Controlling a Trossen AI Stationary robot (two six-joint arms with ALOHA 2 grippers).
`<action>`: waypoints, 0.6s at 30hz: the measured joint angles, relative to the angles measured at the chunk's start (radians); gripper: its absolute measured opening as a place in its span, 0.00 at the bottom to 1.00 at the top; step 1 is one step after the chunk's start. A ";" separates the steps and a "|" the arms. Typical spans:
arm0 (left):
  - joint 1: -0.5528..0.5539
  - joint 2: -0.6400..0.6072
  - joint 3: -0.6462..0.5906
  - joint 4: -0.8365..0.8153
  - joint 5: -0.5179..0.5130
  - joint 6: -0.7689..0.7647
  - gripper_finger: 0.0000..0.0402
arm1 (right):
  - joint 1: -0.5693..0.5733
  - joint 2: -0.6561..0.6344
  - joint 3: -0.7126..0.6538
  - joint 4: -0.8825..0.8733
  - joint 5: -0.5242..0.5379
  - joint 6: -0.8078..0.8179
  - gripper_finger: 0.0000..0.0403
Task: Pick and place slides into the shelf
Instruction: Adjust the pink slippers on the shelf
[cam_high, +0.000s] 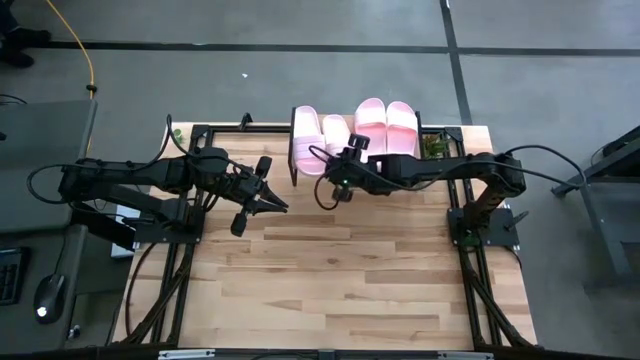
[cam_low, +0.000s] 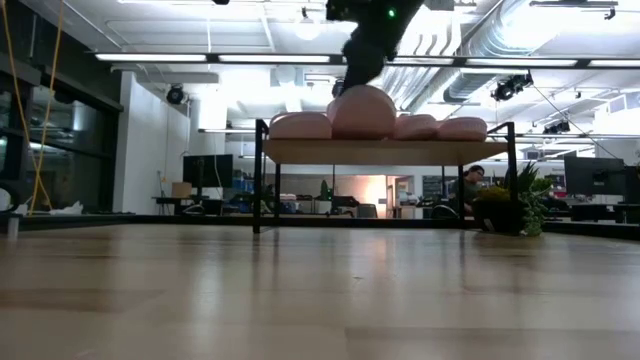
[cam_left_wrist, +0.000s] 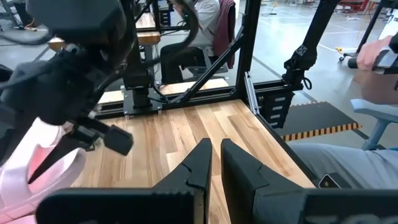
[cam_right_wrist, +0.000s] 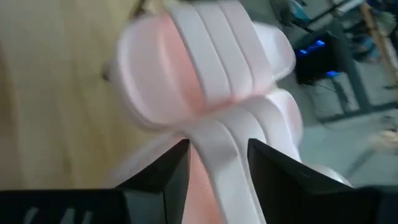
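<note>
Four pale pink slides sit along the shelf (cam_high: 300, 185) at the table's far edge. One slide (cam_high: 307, 140) is at the left and two (cam_high: 386, 124) lie side by side at the right, resting on their soles. My right gripper (cam_right_wrist: 217, 152) is over the shelf's near edge (cam_high: 340, 172), shut on the second slide from the left (cam_high: 335, 133). In the low view this slide (cam_low: 362, 110) bulks higher than the others. My left gripper (cam_high: 277, 204) is shut and empty above the table, left of the shelf's near edge; it also shows in its wrist view (cam_left_wrist: 215, 163). My right gripper pinches the slide's wide strap band (cam_right_wrist: 214, 134) between its two fingers, which lie across the band, one on each side. The arm comes at it from above (cam_low: 370, 40). The slide sits at the shelf board's level; I cannot tell whether its sole touches the board.
A small green plant (cam_high: 433, 147) stands at the shelf's right end. The near half of the wooden table (cam_high: 330, 290) is bare. A seated person (cam_left_wrist: 348, 168) shows beyond the table in the left wrist view. Black frame bars (cam_high: 180, 250) run along the table's sides.
</note>
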 joint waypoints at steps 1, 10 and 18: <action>0.000 0.000 0.000 0.000 0.000 0.000 0.06 | 0.001 -0.001 0.009 0.000 -0.022 0.000 0.38; 0.000 0.000 0.000 -0.001 0.000 0.000 0.06 | -0.017 -0.001 0.032 -0.001 -0.115 0.012 0.38; 0.000 0.000 0.000 0.000 0.000 0.000 0.06 | -0.080 0.019 0.013 0.005 -0.203 0.032 0.34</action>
